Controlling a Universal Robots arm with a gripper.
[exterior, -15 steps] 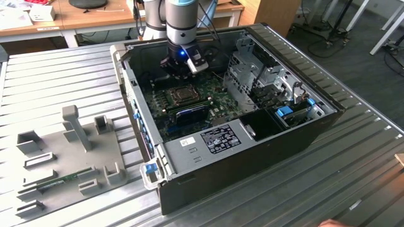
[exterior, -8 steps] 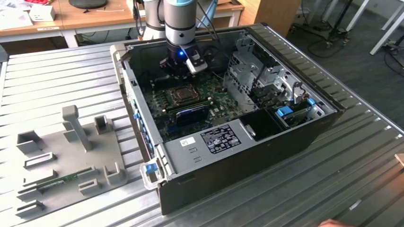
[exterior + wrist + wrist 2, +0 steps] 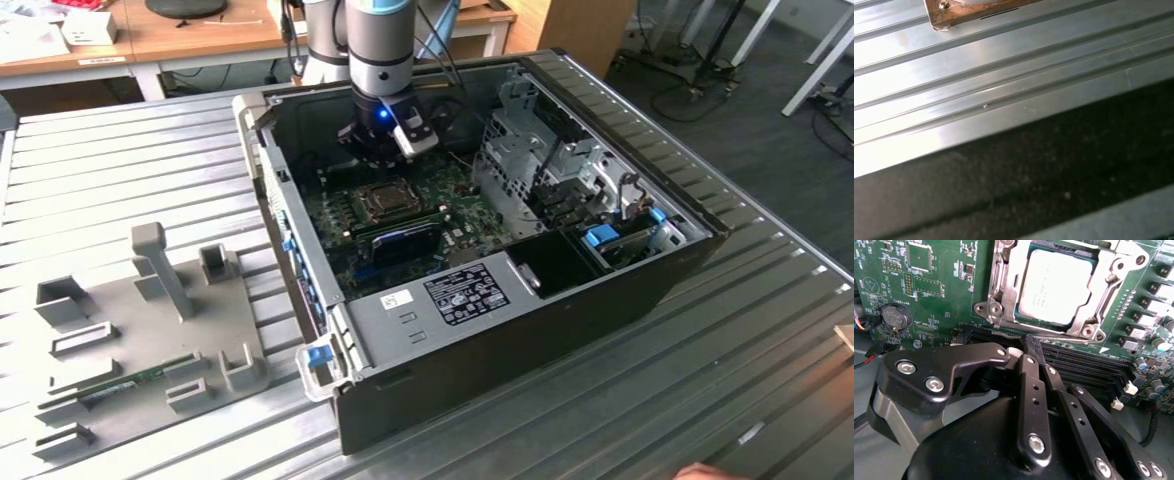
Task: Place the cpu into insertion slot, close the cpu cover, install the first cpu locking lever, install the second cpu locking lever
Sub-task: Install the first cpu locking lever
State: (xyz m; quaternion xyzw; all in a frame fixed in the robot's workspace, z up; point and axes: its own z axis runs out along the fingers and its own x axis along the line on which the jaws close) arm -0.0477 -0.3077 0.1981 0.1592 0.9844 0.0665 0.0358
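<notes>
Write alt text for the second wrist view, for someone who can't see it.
A silver-topped cpu lies on a green circuit board, framed by the silver cpu cover. The robot's black claw looms in the foreground, in front of the long black memory slots beside the cpu.

Table [image 3: 107, 150]: bore the computer case [image 3: 534, 330], with a fixture plate [image 3: 134, 340] on it at the exterior view's left of the case.
Circuit board [image 3: 454, 215]: lay inside the case.
Insertion slot [image 3: 384, 200]: sat on the board.
Cpu [image 3: 1056, 287]: lay in the slot, within the cpu cover [image 3: 1106, 280] window.
Memory slots [image 3: 1079, 365]: ran just beside the slot, between it and the gripper [image 3: 1021, 350].
Gripper: hung above the board, near the slot.
Drive cage [image 3: 534, 150]: stood at the exterior view's right of the board.
</notes>
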